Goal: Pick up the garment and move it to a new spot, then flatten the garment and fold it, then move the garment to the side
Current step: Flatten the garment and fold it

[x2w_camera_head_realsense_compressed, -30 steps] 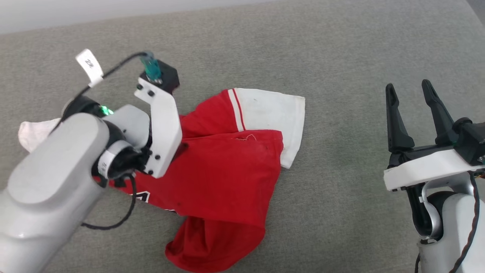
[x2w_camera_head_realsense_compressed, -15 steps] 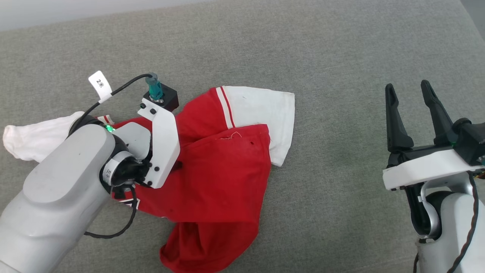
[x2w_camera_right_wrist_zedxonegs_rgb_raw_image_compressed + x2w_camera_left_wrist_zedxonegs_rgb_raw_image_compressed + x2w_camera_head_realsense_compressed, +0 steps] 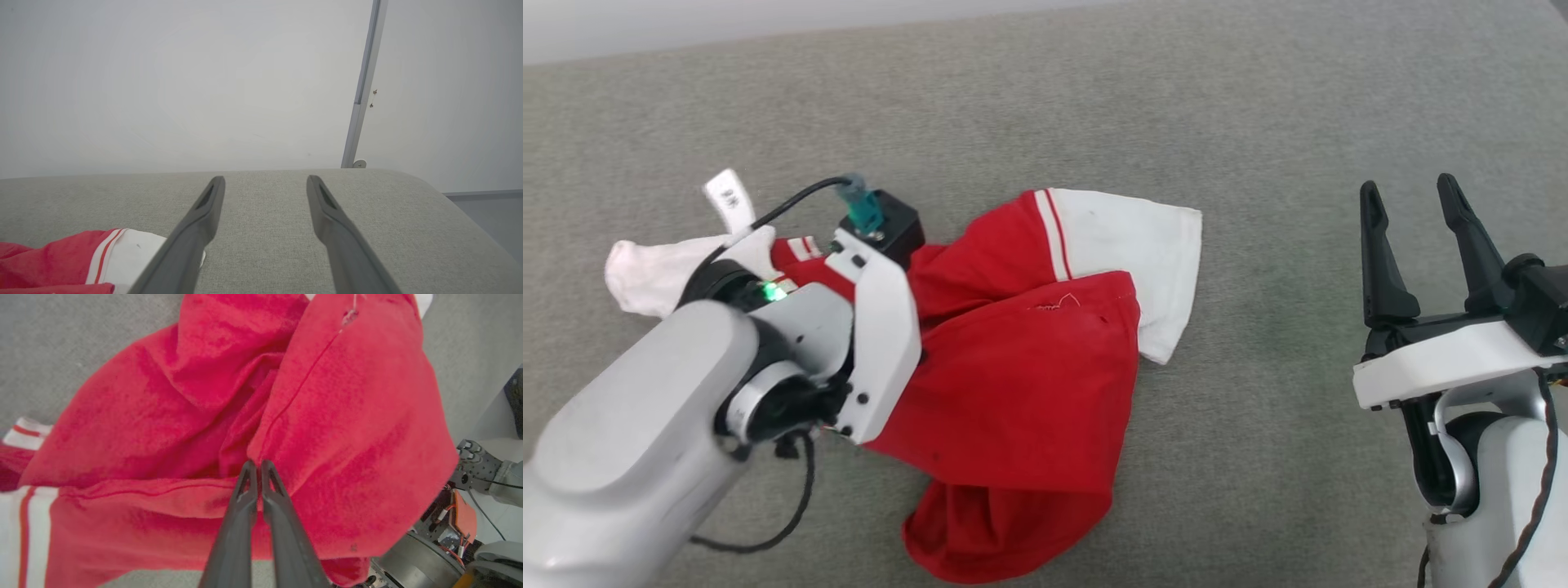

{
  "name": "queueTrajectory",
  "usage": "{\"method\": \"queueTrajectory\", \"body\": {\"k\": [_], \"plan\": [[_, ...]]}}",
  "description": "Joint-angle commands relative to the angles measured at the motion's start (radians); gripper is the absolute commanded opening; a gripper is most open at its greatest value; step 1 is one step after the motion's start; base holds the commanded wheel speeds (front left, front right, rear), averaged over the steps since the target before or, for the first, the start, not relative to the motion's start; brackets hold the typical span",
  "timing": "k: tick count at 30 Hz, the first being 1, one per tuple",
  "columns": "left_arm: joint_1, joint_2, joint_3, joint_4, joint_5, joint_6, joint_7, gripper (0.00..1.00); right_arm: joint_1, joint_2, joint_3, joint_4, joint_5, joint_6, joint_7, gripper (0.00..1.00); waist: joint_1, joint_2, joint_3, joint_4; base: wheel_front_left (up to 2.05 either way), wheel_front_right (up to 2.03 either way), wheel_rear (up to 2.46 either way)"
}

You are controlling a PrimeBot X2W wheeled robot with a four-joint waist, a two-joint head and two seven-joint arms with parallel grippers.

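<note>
Left tool (image 3: 256,463): fingers pressed together and pinching a fold of red cloth on the garment (image 3: 1013,384). You can see it in the left wrist view, where the tips meet right where a hem ridge runs down to them. In the head view the left wrist and its white bracket sit over the garment's left half, so the fingers are hidden there.

Right tool (image 3: 1406,183): spread wide, nothing between the fingers. It's well apart from the garment, off to its right, with the fingers pointing away from you, up the head view.

The garment lies crumpled on the grey fabric surface (image 3: 1258,122), left of centre in the head view. Its long axis runs sleeve to sleeve, roughly left-right. One white sleeve (image 3: 654,273) pokes out at the far left. The other white sleeve (image 3: 1135,253) lies flat at the upper right, cuff pointing right, with red-and-white stripes at its seam. The red body is doubled over itself and bunches toward the near edge, so the lowest lump points at you. A hem edge with a loose white thread (image 3: 1058,302) lies across the right sleeve.

In the right wrist view the right sleeve end shows at lower left, just beside that tool's left finger.
</note>
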Motion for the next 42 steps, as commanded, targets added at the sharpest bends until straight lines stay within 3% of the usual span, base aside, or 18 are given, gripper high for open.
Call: {"method": "queueTrajectory", "body": {"k": [1,13,17,18,19,20,21,30,42], "plan": [[0.023,0.016,0.008,-0.025,-0.006,0.014,-0.005,0.0,0.005,0.001,-0.002,-0.006,-0.001,0.0,0.005,1.0,0.0,-0.0001,-0.003,0.01,0.0,0.0,0.0],[0.245,0.215,0.033,-0.275,-0.032,0.204,0.038,0.0,0.006,-0.008,-0.008,-0.02,-0.005,0.0,0.027,1.0,0.0,-0.0001,-0.004,0.071,0.0,0.0,0.0],[0.289,0.235,0.024,-0.268,-0.019,0.238,0.034,0.0,-0.001,-0.013,0.001,-0.019,0.003,0.0,0.036,1.0,0.0,-0.0001,-0.006,0.087,0.0,0.0,0.0],[0.297,0.233,0.025,-0.261,-0.019,0.242,0.026,0.14,-0.002,-0.014,0.007,-0.018,0.006,0.0,0.04,1.0,0.0,-0.0001,-0.006,0.09,0.0,0.0,0.0],[0.298,0.232,0.027,-0.257,-0.007,0.242,0.011,0.36,-0.003,-0.016,0.011,-0.017,0.008,0.0,0.043,1.0,0.0,-0.0001,-0.007,0.094,0.0,0.0,0.0],[0.299,0.226,0.036,-0.248,-0.007,0.247,-0.01,0.85,-0.003,-0.018,0.018,-0.015,0.012,0.0,0.047,1.0,0.0,-0.0001,-0.008,0.097,0.0,0.0,0.0],[0.303,0.22,0.041,-0.236,-0.01,0.251,-0.027,1.0,-0.003,-0.021,0.025,-0.012,0.017,0.0,0.053,1.0,0.0,-0.0001,-0.008,0.101,0.0,0.0,0.0],[0.304,0.2,0.094,-0.204,0.006,0.252,-0.16,1.0,0.014,-0.064,0.081,0.041,0.065,0.0,0.167,1.0,0.0,-0.0001,-0.035,0.153,0.0,0.0,0.0],[0.326,0.123,0.147,-0.182,0.128,0.186,-0.55,1.0,-0.019,-0.16,0.086,0.205,0.105,0.0,0.427,1.0,0.0,-0.0001,-0.077,0.289,0.0,0.0,0.0]]}}
